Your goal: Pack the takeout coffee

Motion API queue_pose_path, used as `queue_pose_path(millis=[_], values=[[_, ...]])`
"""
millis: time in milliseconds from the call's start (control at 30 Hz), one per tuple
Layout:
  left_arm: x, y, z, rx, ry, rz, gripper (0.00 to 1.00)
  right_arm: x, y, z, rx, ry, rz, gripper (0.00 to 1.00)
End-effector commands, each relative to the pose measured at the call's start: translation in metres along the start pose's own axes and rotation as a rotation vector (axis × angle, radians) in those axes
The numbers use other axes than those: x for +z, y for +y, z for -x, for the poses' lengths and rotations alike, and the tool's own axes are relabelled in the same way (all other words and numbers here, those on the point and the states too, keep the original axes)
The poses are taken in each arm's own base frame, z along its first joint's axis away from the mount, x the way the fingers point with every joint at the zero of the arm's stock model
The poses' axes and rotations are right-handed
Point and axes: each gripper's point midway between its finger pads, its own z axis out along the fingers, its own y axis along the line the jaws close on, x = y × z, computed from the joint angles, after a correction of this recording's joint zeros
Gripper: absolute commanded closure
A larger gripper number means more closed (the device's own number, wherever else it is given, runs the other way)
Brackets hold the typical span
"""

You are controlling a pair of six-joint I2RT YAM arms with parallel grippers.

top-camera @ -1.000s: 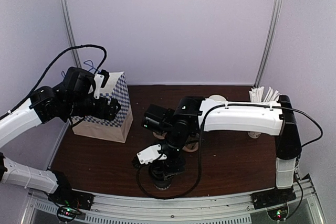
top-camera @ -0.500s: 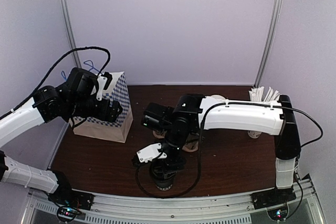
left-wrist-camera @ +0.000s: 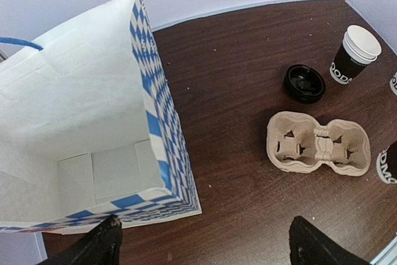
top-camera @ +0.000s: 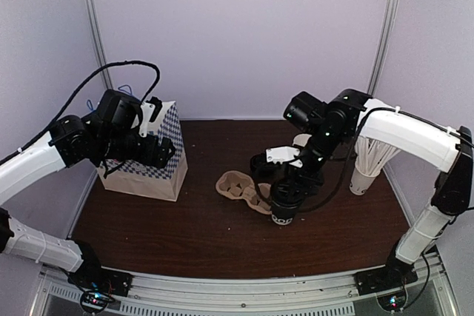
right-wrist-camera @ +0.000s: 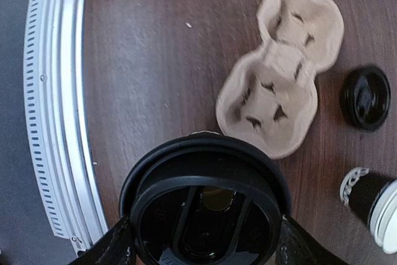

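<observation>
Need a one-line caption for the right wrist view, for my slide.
The takeout coffee, lid on, gripped by the right gripper beside the empty cup carrier.

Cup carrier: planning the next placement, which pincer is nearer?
Right. Right pincer, gripping the takeout coffee, hangs beside the cup carrier; left pincer is at the paper bag.

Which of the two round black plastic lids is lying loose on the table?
The round black plastic lid beside the beige pulp cup carrier; the other lid caps the black paper cup held in the right tool.
</observation>
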Motion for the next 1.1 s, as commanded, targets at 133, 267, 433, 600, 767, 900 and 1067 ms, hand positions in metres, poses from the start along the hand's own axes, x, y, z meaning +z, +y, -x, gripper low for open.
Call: queue_pose_path(millis=[133,267,433,600,767,900,1067], values=[[0.005,-0.005,0.013,0.01,-0.016,-0.006,0.06,-0.026,-0.04,-0.122,0.346,0.092,-0.169,0.37],[0.012,-0.008,0.007,0.007,0.007,-0.013,0.07,-0.038,-0.044,-0.184,0.501,0.142,-0.225,0.37],[0.02,-0.009,0.0,0.011,0.034,-0.011,0.07,-0.043,-0.041,-0.227,0.623,0.128,-0.247,0.37],[0.027,-0.012,-0.003,0.011,0.054,-0.02,0.07,-0.041,-0.044,-0.22,0.627,0.068,-0.25,0.37],[0.024,-0.014,0.0,0.008,0.047,-0.033,0.08,-0.035,-0.054,-0.221,0.641,0.07,-0.246,0.37],[0.015,-0.017,0.005,0.007,0.026,-0.065,0.09,-0.029,-0.055,-0.223,0.64,0.07,-0.243,0.33],[0.001,-0.045,0.008,0.128,0.044,-0.241,0.14,-0.026,-0.055,-0.221,0.649,0.051,-0.243,0.24]])
